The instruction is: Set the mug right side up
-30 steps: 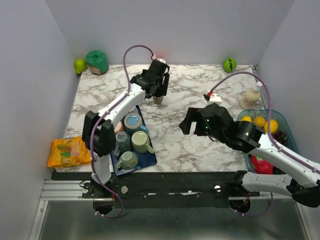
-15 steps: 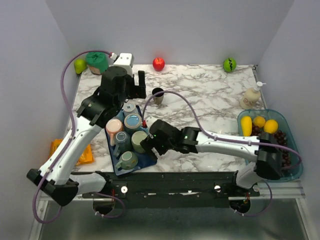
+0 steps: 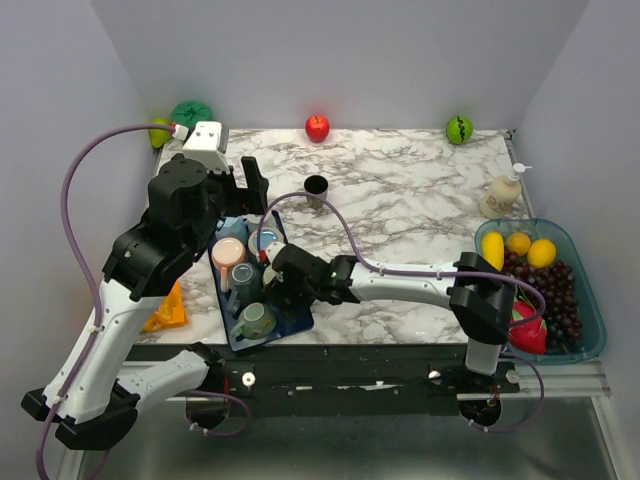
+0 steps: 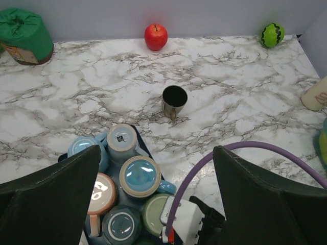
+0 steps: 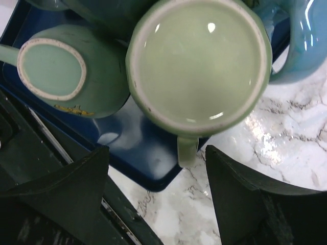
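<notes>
Several mugs stand upside down on a dark blue tray (image 3: 300, 318). In the right wrist view a light green mug (image 5: 199, 66) is bottom up, its handle (image 5: 187, 150) pointing toward the camera between my fingers. My right gripper (image 5: 157, 150) is open and empty just above it; from the top view the right gripper (image 3: 283, 285) hides that mug. The mug partly shows in the left wrist view (image 4: 150, 212). My left gripper (image 4: 156, 148) is open and empty, held high over the tray's far end, and it also shows in the top view (image 3: 240, 190).
A teal-green mug (image 5: 56, 71) lies beside the light green one. A blue mug (image 4: 140, 176) and a pink mug (image 4: 99, 194) are on the tray too. A steel cup (image 3: 316, 188) stands upright behind the tray. At the back are an apple (image 3: 317, 127) and a green ball (image 3: 459, 129). A fruit bin (image 3: 585, 300) is at right.
My right arm has swung left from mid-table to over the tray's light green mug. My left arm has drawn back from the steel cup and now hangs over the tray's left side.
</notes>
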`<action>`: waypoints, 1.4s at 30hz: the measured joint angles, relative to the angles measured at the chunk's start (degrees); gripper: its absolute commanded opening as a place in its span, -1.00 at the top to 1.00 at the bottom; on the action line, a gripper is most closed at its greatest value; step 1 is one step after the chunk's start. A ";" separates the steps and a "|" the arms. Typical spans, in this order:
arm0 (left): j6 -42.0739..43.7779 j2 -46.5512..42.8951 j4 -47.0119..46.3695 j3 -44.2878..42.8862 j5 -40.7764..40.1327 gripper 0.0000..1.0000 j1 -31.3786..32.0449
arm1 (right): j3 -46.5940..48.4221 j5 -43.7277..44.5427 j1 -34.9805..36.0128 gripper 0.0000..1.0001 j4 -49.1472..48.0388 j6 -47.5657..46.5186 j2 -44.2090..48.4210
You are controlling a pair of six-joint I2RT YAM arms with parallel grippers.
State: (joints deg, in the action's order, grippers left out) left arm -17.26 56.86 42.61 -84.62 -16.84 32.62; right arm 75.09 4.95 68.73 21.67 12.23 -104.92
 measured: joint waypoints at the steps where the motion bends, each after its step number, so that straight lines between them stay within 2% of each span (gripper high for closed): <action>1: 0.00 -0.04 0.13 -0.02 0.09 -0.98 0.00 | 0.68 -0.02 -0.02 -0.54 -0.24 -0.31 -0.83; 7: -0.11 -0.09 0.48 -0.33 0.81 -0.98 0.00 | 2.56 0.57 -0.02 -0.34 -0.57 -0.39 -4.15; 13: -0.13 -0.11 0.63 -0.81 0.90 -0.98 0.00 | 3.02 2.75 -0.07 -0.04 0.09 -0.09 -5.11; 16: -0.13 -0.26 0.76 -0.87 0.90 -0.98 0.00 | 4.33 3.96 -0.07 0.34 1.46 0.26 -5.79; 17: -0.13 -0.31 0.83 -0.87 0.90 -0.98 0.00 | 4.70 4.50 -0.07 0.64 1.75 0.48 -6.01; 18: -0.13 -0.35 0.85 -0.87 0.90 -0.98 0.00 | 4.92 4.81 -0.07 0.80 1.90 0.55 -6.12; 19: -0.11 -0.37 0.85 -0.87 0.90 -0.98 0.00 | 5.29 5.03 -0.07 0.94 2.27 0.63 -6.32; 20: -0.13 -0.39 0.87 -0.87 0.90 -0.98 0.00 | 5.60 5.46 -0.07 0.99 2.47 0.90 -6.43; 33: -0.57 -1.97 0.87 -0.87 0.98 -0.98 0.00 | 4.00 7.63 -0.04 0.99 2.97 1.66 -4.35; 42: -1.68 -3.52 0.79 -0.87 1.46 -0.98 0.00 | -1.53 5.22 0.00 0.99 2.97 0.72 8.50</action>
State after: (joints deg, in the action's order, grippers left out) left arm -18.94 53.34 43.40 -85.49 -15.38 32.62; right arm 73.56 10.17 68.73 24.64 12.95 -96.42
